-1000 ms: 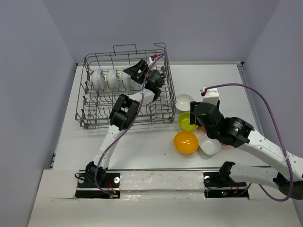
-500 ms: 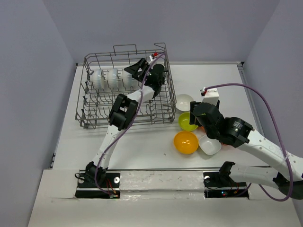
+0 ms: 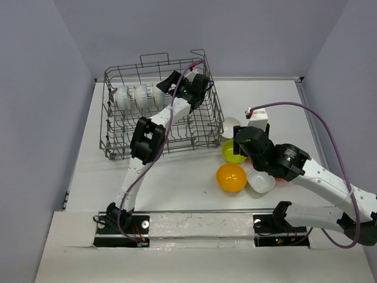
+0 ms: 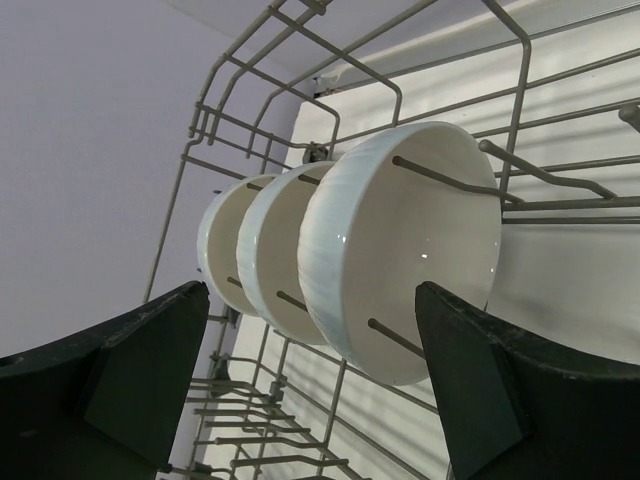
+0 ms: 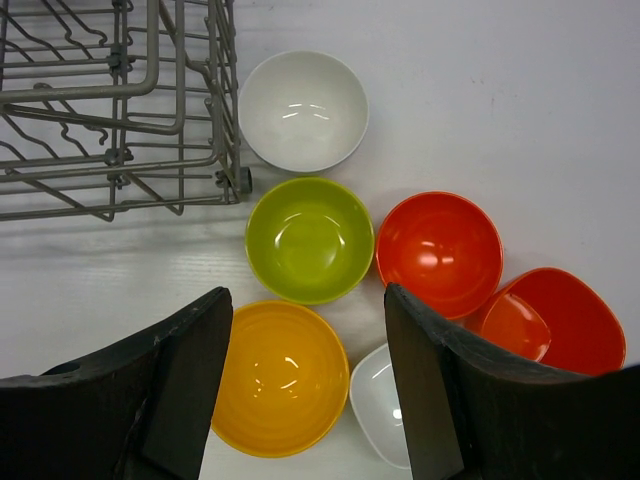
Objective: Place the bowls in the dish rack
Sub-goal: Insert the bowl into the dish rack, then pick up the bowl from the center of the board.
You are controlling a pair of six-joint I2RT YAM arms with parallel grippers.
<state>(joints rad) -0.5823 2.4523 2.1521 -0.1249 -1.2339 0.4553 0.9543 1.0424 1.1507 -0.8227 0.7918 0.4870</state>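
Note:
The grey wire dish rack stands at the back left with three white bowls on edge between its tines. My left gripper is inside the rack just right of them, open and holding nothing. In the left wrist view the nearest white bowl stands ahead of the wide fingers. My right gripper hovers open over loose bowls on the table: lime green, orange-yellow, white round, white squarish and two red-orange.
The rack's near right corner sits close to the white round and lime green bowls. A white box with a purple cable is mounted on the right arm. The table's right edge runs past the bowls.
My left gripper has moved slightly to the right, and the rack has shifted a little to the right. The right gripper edged slightly left over the bowls.

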